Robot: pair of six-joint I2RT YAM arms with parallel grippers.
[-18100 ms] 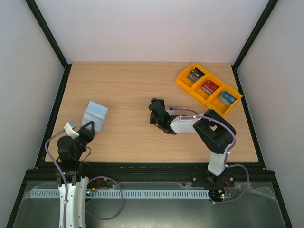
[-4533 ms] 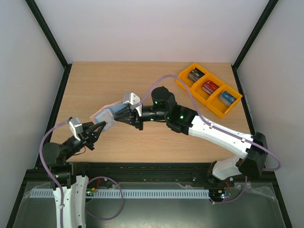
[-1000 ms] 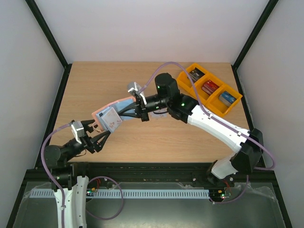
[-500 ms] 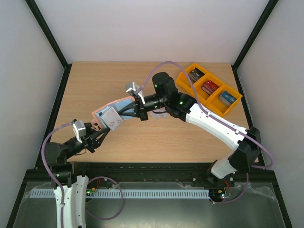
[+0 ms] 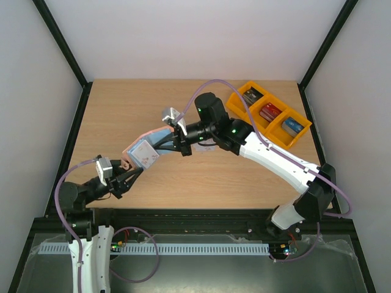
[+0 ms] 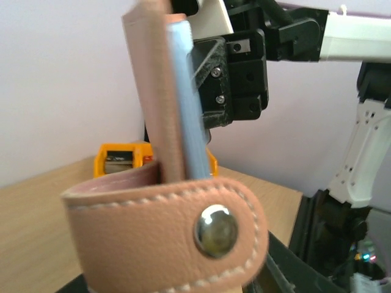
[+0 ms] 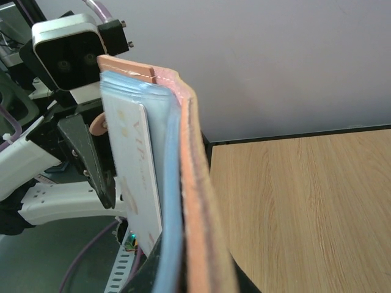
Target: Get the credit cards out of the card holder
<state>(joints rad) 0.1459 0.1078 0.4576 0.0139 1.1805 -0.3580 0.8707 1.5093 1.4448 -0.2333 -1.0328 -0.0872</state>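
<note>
My right gripper [image 5: 165, 141] is shut on the card holder [image 5: 151, 133] and holds it in the air, upright and edge-on, pinkish-tan outside and light blue inside. A whitish credit card [image 5: 144, 154] with faint reddish marks lies against the blue pockets [image 7: 137, 177]. My left gripper [image 5: 129, 172] reaches up to the holder's near end. The snap strap [image 6: 171, 238] fills the space between its fingers and hides them. One dark left finger [image 7: 91, 159] stands right beside the card's face. Whether the left fingers press on anything does not show.
Orange bins [image 5: 269, 113] holding dark, red and blue boxes stand at the back right of the wooden table [image 5: 183, 183]. A black frame rail [image 5: 201, 213] runs along the table's near edge, by the arm bases.
The left gripper has come up and to the right to the holder's near end, and its jaws have widened. The right gripper has shifted the holder slightly right.
</note>
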